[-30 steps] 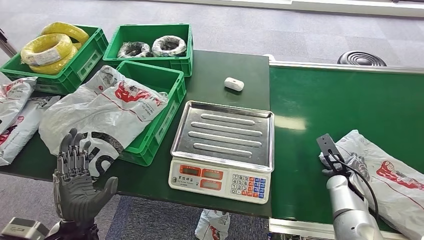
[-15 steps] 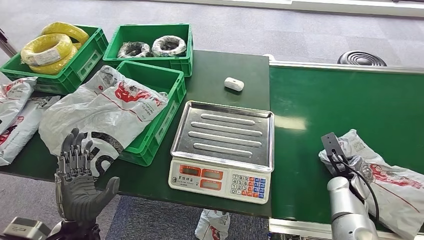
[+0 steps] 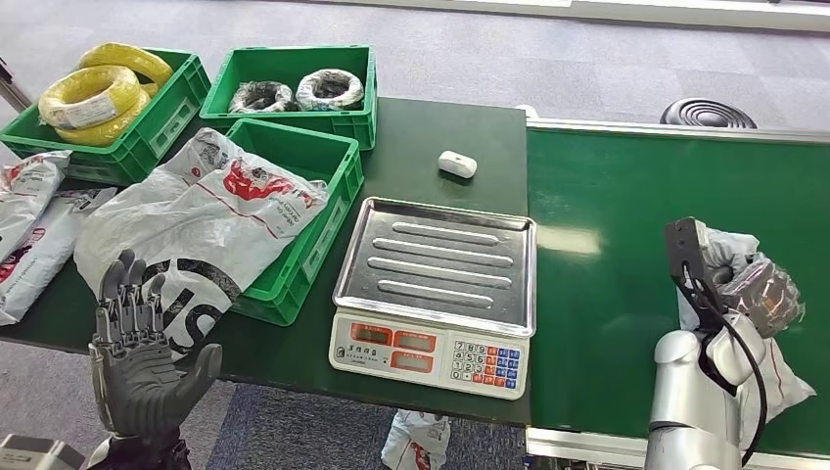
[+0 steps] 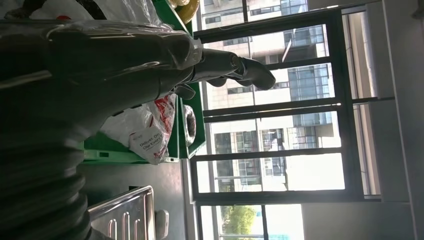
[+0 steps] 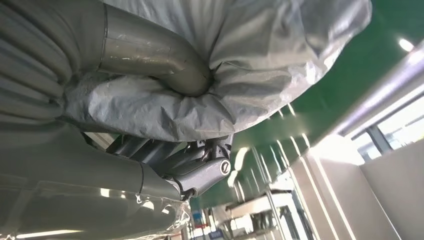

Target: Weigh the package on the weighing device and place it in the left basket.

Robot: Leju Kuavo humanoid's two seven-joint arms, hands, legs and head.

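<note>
My right hand (image 3: 760, 294) grips a grey plastic package (image 3: 783, 384) and holds it bunched up above the green conveyor belt (image 3: 626, 206), right of the scale. In the right wrist view the thumb (image 5: 150, 55) presses into the crumpled package (image 5: 270, 70), with the fingers (image 5: 195, 172) under it. The scale (image 3: 436, 262) stands mid-table with a bare steel tray and a keypad front. The nearest green basket (image 3: 311, 157) lies left of it, a large grey and red bag (image 3: 196, 211) draped over its rim. My left hand (image 3: 137, 348) is held open, fingers up, at the table's front left edge.
Two more green baskets sit at the back: one with yellow coils (image 3: 93, 93), one with dark and white coils (image 3: 294, 93). More bags (image 3: 29, 225) lie at the far left. A small white device (image 3: 457, 164) rests behind the scale. A bag (image 3: 416, 443) lies on the floor.
My right hand has closed on the package and raised it off the belt, bunching it. My left hand has barely moved and stays open.
</note>
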